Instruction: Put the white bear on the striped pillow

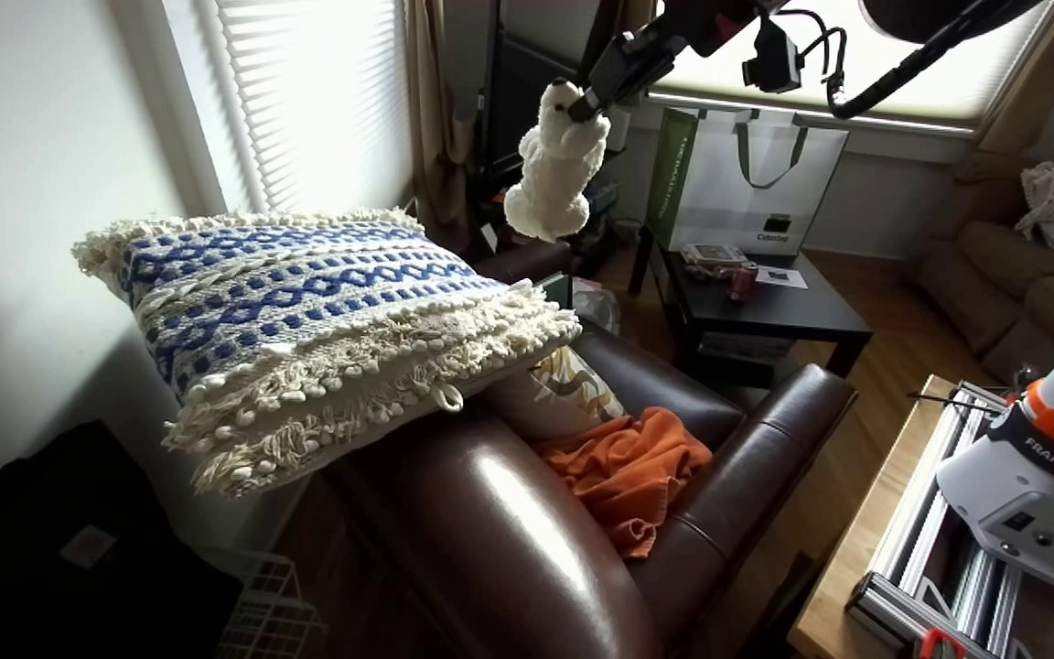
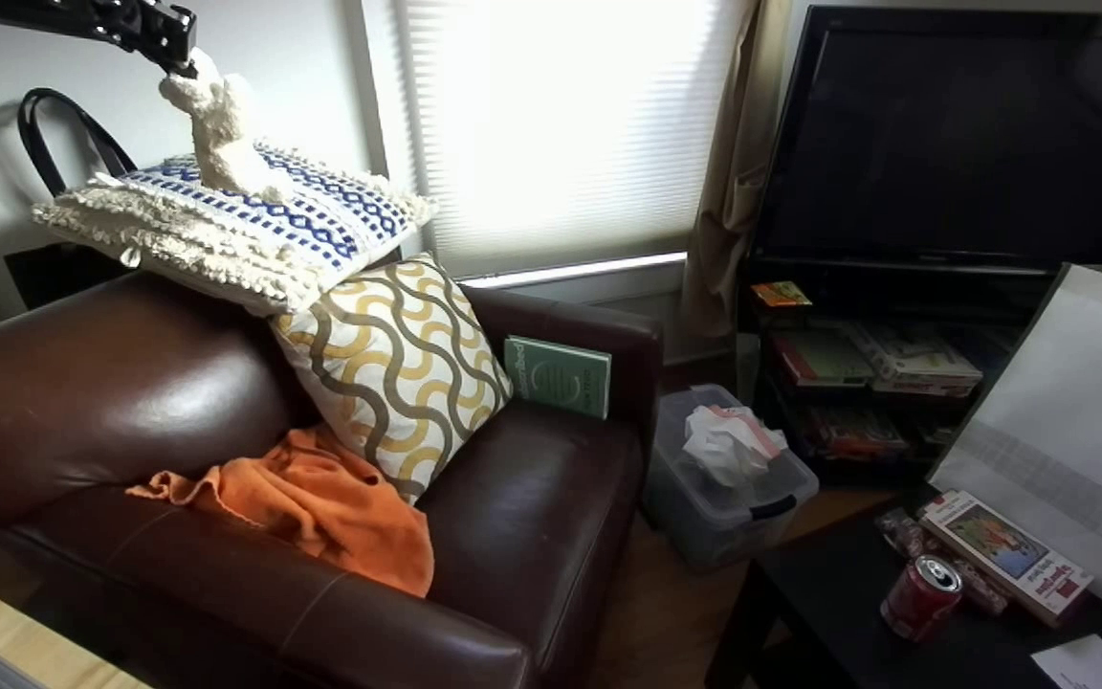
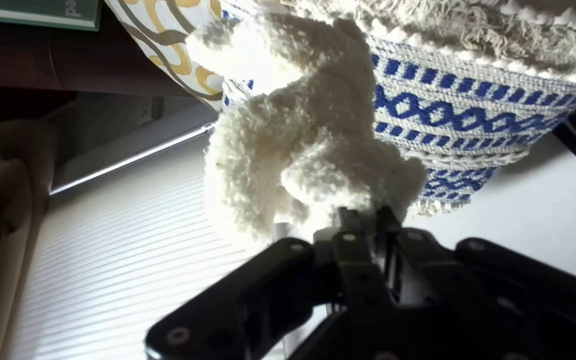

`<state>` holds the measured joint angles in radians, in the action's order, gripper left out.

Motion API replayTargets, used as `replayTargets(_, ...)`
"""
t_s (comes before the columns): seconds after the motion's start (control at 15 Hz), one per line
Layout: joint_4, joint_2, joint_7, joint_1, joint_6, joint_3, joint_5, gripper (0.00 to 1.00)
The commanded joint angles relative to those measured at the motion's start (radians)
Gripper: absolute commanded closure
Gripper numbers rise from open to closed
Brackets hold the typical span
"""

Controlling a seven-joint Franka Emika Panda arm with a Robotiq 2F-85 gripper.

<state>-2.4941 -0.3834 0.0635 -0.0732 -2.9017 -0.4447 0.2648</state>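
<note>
The white bear (image 1: 556, 178) is a fluffy plush toy with a dark nose and eye. My gripper (image 1: 586, 104) is shut on it at the head, and the bear hangs in the air below the fingertips. The bear also shows in an exterior view (image 2: 224, 139) and fills the middle of the wrist view (image 3: 293, 130). The striped pillow (image 1: 307, 284), white with blue bands and cream fringe, lies flat atop the armchair's back. In an exterior view the bear overlaps the pillow (image 2: 321, 215); in the other picture it hangs apart, past the pillow's edge.
The brown leather armchair (image 2: 551, 478) holds a second pillow (image 2: 398, 364) with wavy yellow and grey lines, an orange cloth (image 2: 321, 507) and a green book (image 2: 559, 375). A window blind (image 2: 561, 124) and wall are close beside the striped pillow. A black bag (image 1: 69, 540) stands behind the armchair.
</note>
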Motion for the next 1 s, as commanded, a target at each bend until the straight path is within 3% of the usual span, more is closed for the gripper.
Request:
replayTargets(0.0,0.059,0.170,-0.118,-0.128,-0.259,0.077,0.053,0.97)
replayTargets(0.13,0.154,0.287,-0.196,-0.273,-0.374,0.191,0.099,0.97)
replayTargets(0.33,0.351,0.413,-0.172,-0.497,-0.370,0.333,0.142,0.97)
replayTargets(0.4,0.417,0.434,-0.164,-0.502,-0.333,0.315,0.167,0.97)
replayTargets(0.6,0.622,0.511,-0.262,-0.405,-0.252,0.161,0.347,0.97)
replayTargets(0.8,0.817,0.594,-0.421,-0.247,-0.155,-0.007,0.590,0.97)
replayTargets(0.93,0.917,0.649,-0.527,-0.146,-0.067,-0.080,0.749,0.97)
